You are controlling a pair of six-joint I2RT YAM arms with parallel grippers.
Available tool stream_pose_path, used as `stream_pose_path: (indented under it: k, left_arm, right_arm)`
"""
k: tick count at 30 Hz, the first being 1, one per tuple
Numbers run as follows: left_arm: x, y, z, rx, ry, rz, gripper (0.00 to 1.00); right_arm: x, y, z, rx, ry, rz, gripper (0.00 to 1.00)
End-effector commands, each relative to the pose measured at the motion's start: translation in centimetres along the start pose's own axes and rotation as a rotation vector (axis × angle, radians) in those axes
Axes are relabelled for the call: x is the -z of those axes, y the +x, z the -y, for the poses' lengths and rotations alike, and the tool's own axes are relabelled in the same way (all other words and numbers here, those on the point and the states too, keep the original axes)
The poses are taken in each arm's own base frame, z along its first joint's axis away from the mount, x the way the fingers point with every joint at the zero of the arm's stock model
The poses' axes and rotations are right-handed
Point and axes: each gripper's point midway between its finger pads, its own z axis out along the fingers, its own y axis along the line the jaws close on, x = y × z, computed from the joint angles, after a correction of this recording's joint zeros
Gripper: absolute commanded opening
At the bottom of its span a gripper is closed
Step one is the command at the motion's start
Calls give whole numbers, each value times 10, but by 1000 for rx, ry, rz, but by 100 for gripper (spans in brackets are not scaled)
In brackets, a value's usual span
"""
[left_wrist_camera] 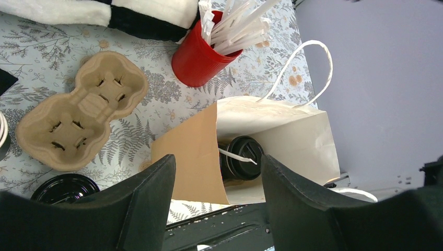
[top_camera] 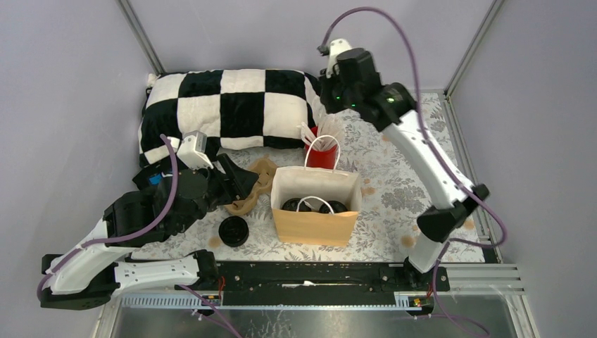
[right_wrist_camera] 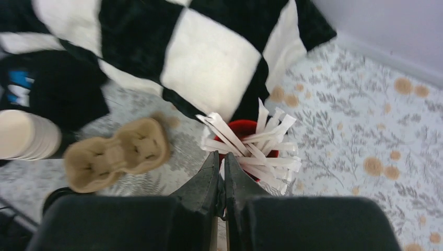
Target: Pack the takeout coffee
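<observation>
Inside the bag (top_camera: 315, 227), the two lidded cups (top_camera: 294, 205) stand side by side under a drooping handle (top_camera: 313, 201), so the coffee looks packed and the chief danger now is upsetting it. The left gripper (left_wrist_camera: 217, 161), fingers wide apart, hangs near the bag's left side, where a careless swing could shove the light paper wall and tip the cups. The right gripper (right_wrist_camera: 222, 159), fingers pressed together above the red cup (top_camera: 325, 156) of straws (right_wrist_camera: 261, 141) (whether one is pinched I cannot tell), could topple that cup against the bag.
</observation>
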Motion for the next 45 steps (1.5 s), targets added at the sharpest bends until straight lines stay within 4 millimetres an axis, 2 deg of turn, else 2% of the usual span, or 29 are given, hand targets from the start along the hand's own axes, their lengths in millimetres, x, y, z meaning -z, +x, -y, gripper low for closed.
stream_pose_path:
  k: [1,4,6,8,11,13,16,19,24,27,33,36,40,45]
  left_arm:
    - [-3,-4,12,15,34,12,65]
    - [-3,-3,12,20,31,13,65]
    - [-4,-3,12,25,33,13,65]
    - [-5,-2,13,30,32,10,65]
    - [-7,1,15,35,30,1,65]
    - [-8,2,16,38,31,-3,65]
    - [-9,3,19,44,37,-10,65]
    - [-10,4,20,44,38,-15,65]
    - [-11,5,22,54,38,-20,65]
    - [-12,6,23,52,38,-23,65]
    - [-13,5,25,54,40,-19,65]
    - [-14,5,25,54,40,-18,65]
    - [-15,7,25,53,41,-18,65]
    - [-15,7,26,53,45,-19,65]
  right_arm:
    - [92,-53,-13,11,-144,205,0]
    - [152,-73,-29,29,-277,346,0]
    - [192,-77,-39,33,-373,425,1]
    - [228,-71,-52,36,-482,468,1]
    - [253,-51,-78,18,-670,430,0]
    - [257,-32,-90,8,-762,354,0]
    - [255,-6,-98,-14,-823,255,0]
    - [250,18,-97,-14,-816,191,0]
    - [231,51,-88,24,-736,87,0]
    - [219,66,-92,49,-720,40,0]
    - [187,123,-111,171,-675,-114,0]
    - [166,146,-116,207,-630,-129,0]
    - [135,156,-122,221,-577,-54,0]
    - [99,176,-129,268,-526,-43,1]
